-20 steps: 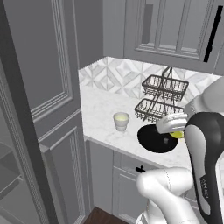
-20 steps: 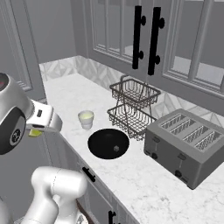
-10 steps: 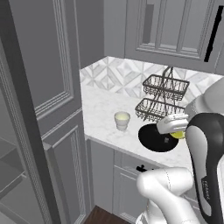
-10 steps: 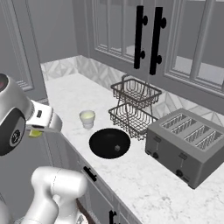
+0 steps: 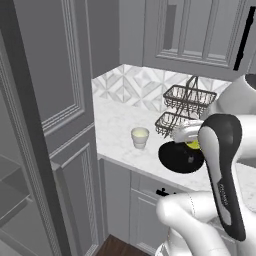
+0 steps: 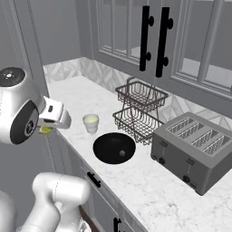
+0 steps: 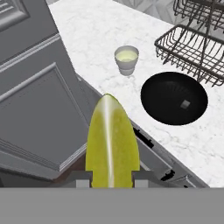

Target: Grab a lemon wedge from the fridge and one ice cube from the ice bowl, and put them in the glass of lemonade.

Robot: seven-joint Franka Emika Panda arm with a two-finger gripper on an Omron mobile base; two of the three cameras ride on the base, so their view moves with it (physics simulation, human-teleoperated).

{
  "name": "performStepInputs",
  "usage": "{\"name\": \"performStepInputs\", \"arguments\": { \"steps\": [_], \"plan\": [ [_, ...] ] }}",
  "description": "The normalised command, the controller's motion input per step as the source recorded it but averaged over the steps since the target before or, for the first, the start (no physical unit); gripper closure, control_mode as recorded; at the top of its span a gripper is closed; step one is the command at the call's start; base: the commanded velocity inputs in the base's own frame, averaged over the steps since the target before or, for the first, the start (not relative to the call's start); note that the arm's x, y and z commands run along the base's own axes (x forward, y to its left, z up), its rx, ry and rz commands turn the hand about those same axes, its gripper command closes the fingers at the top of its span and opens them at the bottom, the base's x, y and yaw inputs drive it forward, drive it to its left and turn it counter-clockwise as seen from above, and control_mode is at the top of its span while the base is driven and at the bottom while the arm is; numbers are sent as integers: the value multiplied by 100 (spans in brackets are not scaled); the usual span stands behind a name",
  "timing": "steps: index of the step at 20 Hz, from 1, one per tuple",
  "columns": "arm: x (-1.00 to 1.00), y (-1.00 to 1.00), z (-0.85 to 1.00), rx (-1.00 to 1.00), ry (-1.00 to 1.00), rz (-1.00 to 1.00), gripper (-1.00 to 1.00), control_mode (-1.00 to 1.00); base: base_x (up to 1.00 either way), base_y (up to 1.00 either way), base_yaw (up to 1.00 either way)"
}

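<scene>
Wedging lemon wedge (image 7: 112,142) between jaws (snug).

The bench (image 6: 149,190) looks like polished white marble with grey veining. The lemon wedge (image 7: 112,144) has a smooth, slightly glossy yellow rind with a pale sheen along its middle. The ice bowl (image 7: 174,104) is matt black and finely ribbed inside. The dish rack (image 6: 139,108) is thin dark wire. The toaster (image 6: 192,145) looks like brushed grey metal. The cabinet doors (image 5: 65,80) are matt grey painted panels.
</scene>
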Motion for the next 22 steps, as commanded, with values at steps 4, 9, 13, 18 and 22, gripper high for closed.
{"name": "performStepInputs", "arguments": {
  "steps": [4, 9, 13, 18, 22],
  "plan": [
    [100, 1, -20, 0, 2, 0, 100, -100, 0, 0, 0],
    [97, 0, -14, 0, 4, 3, 100, -100, 0, 0, 0],
    [95, 0, -50, 0, 15, 1, 100, -100, 0, 0, 0],
    [90, 0, -65, 0, 8, 0, 100, -100, 0, 0, 0],
    [72, 0, -47, 0, 0, 0, 100, -100, 0, 0, 0]
  ]
}}
